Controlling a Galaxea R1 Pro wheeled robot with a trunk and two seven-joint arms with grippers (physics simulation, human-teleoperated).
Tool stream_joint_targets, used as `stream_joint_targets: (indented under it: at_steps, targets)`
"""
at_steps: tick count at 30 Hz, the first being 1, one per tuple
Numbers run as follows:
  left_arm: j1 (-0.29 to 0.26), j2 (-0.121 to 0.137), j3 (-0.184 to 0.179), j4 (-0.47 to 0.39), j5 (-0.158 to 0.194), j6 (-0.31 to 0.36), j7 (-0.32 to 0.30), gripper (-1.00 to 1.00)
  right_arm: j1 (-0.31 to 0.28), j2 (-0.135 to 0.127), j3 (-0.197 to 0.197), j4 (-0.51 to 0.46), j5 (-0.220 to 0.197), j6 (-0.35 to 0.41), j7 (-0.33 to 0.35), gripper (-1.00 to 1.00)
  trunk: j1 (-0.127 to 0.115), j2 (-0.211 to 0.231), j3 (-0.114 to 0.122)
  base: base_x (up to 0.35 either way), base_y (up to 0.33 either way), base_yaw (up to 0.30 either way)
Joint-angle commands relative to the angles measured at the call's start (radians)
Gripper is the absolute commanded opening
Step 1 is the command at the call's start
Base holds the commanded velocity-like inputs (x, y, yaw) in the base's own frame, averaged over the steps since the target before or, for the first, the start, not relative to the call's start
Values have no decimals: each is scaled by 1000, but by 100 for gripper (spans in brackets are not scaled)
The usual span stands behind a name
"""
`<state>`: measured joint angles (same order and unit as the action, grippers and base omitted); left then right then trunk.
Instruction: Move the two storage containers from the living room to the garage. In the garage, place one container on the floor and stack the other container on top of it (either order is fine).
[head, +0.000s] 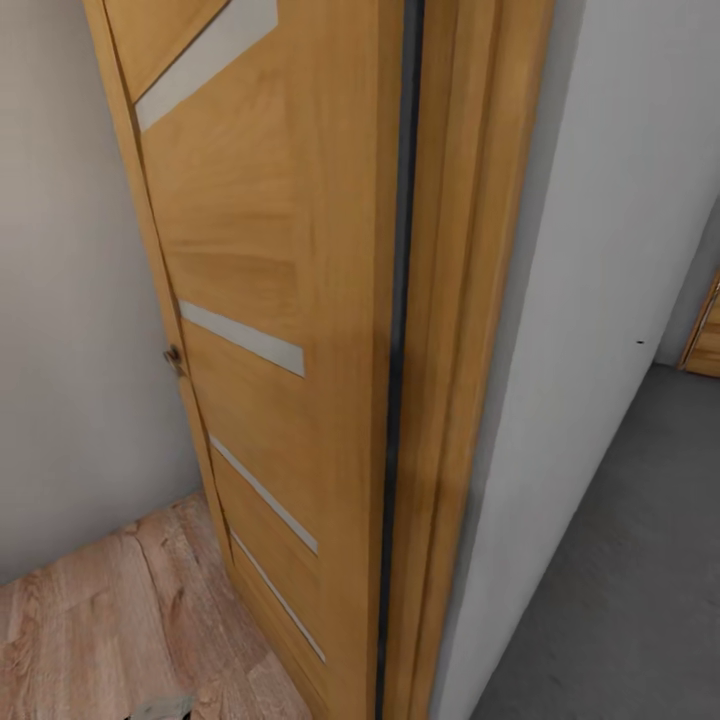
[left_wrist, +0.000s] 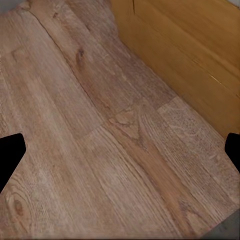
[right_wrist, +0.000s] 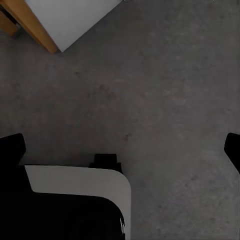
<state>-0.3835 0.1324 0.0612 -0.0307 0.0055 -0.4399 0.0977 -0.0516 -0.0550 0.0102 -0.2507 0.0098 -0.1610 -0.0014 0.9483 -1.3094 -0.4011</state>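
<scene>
wood door (head: 270, 330) ajar, plank floor (left_wrist: 100, 150), grey concrete (right_wrist: 165, 90)

Soft, even render light, no glare. Door (head: 270, 300) evenly lit, warm; dark seam shadow by the frame (head: 470, 350). Left wall (head: 70, 300) dimmer, greyish vs the right wall (head: 600, 250). Grey floor (head: 620, 600) dull & flat. Wrist views blurry, esp. wood planks (left_wrist: 100, 140); black finger tips (right_wrist: 10, 145) at edges are plain silhouettes w/o detail.
</scene>
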Motion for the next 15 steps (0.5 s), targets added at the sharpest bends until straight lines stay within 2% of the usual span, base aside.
stream_joint_targets:
  at_steps: [1, 9, 15]
  targets:
    - [0, -1, 5, 1, 0, -3, -1, 100, -1, 0, 1, 1, 1, -3, 0, 100, 0, -1, -1, 0, 0, 86]
    - [4, -6, 5, 0, 0, -3, -1, 100, -1, 0, 1, 1, 1, -3, 0, 100, 0, -1, -1, 0, 0, 41]
    - [4, -8, 5, 0, 0, -3, -1, 100, -1, 0, 1, 1, 1, -3, 0, 100, 0, -1, -1, 0, 0, 166]
